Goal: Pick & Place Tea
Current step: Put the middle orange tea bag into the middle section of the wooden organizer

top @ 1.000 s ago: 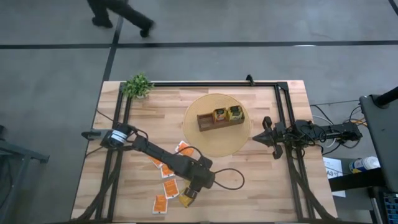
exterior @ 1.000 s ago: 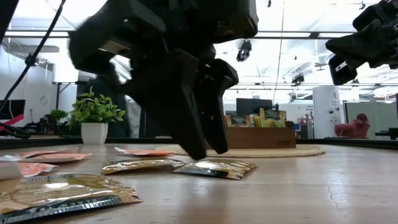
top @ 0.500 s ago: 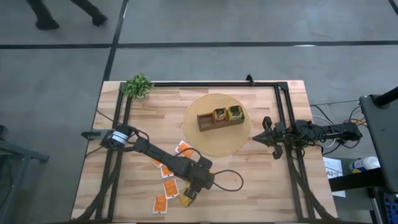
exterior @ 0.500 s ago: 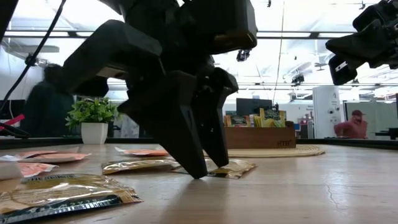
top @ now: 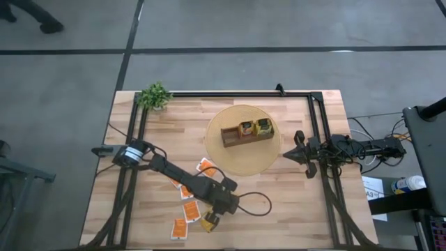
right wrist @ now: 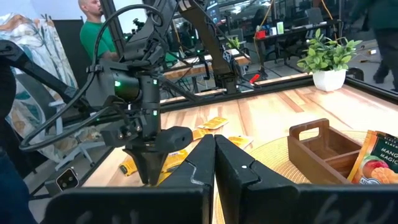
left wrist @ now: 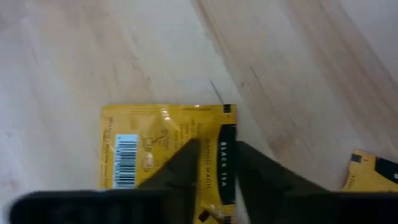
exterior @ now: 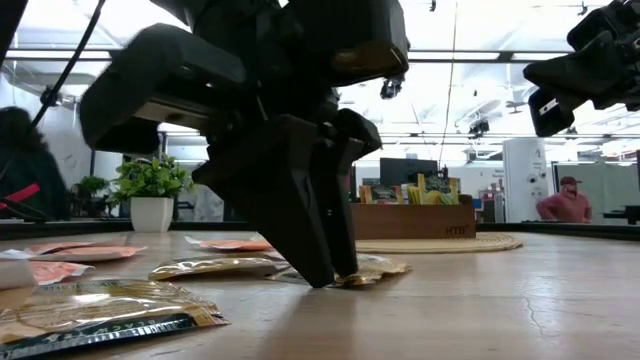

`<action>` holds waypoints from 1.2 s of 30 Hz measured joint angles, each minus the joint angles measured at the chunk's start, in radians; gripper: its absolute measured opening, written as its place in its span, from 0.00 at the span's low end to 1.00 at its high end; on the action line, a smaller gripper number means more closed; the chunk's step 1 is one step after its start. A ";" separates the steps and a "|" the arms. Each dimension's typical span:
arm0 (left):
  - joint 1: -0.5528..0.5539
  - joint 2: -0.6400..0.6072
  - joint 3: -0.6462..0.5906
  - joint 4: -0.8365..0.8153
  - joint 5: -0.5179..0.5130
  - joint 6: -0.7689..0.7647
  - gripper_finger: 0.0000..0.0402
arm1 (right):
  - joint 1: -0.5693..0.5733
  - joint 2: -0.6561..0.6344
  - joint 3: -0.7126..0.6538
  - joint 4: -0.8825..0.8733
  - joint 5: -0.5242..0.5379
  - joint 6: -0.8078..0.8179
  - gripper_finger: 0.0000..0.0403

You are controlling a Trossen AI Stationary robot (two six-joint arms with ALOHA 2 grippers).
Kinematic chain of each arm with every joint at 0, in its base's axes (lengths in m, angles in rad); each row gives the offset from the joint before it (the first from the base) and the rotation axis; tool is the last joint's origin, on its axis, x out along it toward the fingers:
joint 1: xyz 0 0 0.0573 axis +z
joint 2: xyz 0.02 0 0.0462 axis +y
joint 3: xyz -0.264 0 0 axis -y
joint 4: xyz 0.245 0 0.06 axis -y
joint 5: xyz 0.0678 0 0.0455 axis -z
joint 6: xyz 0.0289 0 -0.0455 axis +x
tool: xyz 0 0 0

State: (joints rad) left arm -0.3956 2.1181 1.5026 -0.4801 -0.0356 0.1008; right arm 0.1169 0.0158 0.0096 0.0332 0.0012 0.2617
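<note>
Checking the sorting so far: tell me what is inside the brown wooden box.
The brown three-compartment wooden box holds two upright tea sachets in its middle and right compartments; the left compartment looks empty. Anything behind them is hidden.

- Our right pincer [right wrist: 214, 163] sits shut in the foreground.
- Our left pincer [right wrist: 151, 176] points down at yellow tea sachets [right wrist: 211, 123] on the bench [right wrist: 273, 109].
- We see a wooden box [right wrist: 323, 148] on a round mat, a potted plant [right wrist: 328, 59], and a person in green [right wrist: 99, 31].
</note>
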 joint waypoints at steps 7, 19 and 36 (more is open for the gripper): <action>0.001 0.002 0.000 0.001 -0.017 0.030 0.01 | 0.000 0.000 0.000 0.000 0.000 0.000 0.02; 0.003 -0.013 0.058 -0.095 -0.040 0.037 0.00 | 0.000 0.000 0.000 0.000 0.000 0.000 0.02; 0.058 -0.102 0.238 -0.363 0.051 0.082 0.00 | 0.000 -0.001 0.000 -0.005 0.000 0.000 0.02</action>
State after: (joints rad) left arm -0.3377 2.0158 1.7409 -0.8431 0.0152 0.1828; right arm 0.1169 0.0151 0.0094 0.0285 0.0007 0.2615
